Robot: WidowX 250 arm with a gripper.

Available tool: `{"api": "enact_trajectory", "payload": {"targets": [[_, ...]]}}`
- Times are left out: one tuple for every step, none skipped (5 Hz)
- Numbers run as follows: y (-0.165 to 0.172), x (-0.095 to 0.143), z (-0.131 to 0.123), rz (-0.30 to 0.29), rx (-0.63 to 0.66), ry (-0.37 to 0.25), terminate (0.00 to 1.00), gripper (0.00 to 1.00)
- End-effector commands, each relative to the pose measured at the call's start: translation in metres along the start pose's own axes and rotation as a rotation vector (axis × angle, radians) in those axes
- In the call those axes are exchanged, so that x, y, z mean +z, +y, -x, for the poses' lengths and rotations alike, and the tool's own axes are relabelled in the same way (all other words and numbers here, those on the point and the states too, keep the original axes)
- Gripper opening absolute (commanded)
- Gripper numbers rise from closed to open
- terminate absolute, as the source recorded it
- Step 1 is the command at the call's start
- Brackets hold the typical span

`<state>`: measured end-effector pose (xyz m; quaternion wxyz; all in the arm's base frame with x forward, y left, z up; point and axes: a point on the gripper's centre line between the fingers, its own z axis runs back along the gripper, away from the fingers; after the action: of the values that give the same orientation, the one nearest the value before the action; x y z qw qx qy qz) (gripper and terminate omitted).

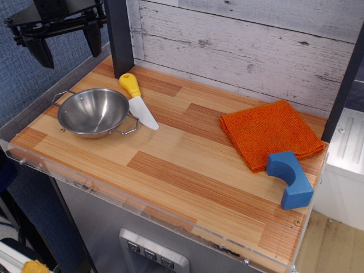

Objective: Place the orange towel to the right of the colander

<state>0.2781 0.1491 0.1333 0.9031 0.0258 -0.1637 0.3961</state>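
orange towel (271, 133) lies folded square, knitted, flat on the counter; pincer (67, 44) hangs open, empty.

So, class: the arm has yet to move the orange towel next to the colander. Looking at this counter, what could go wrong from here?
1. The blue block touches the orange towel at its front corner, and may even sit on it; lifting or dragging the towel could knock the block off the nearby counter edge.
2. The knife lies right beside the colander, on its right, so the towel may land on the blade.
3. The open claw hangs far from the towel and might pinch only one folded layer.
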Motion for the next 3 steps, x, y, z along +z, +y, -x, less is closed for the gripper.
{"api": "enact_trajectory", "payload": {"targets": [[0.0,0.0,0.0,0.0,0.0,0.0,0.0,1.0],[-0.027,-0.002,0.021,0.018,-0.074,0.006,0.0,1.0],[-0.053,-0.005,0.044,0.029,-0.167,0.032,0.0,1.0]]}}
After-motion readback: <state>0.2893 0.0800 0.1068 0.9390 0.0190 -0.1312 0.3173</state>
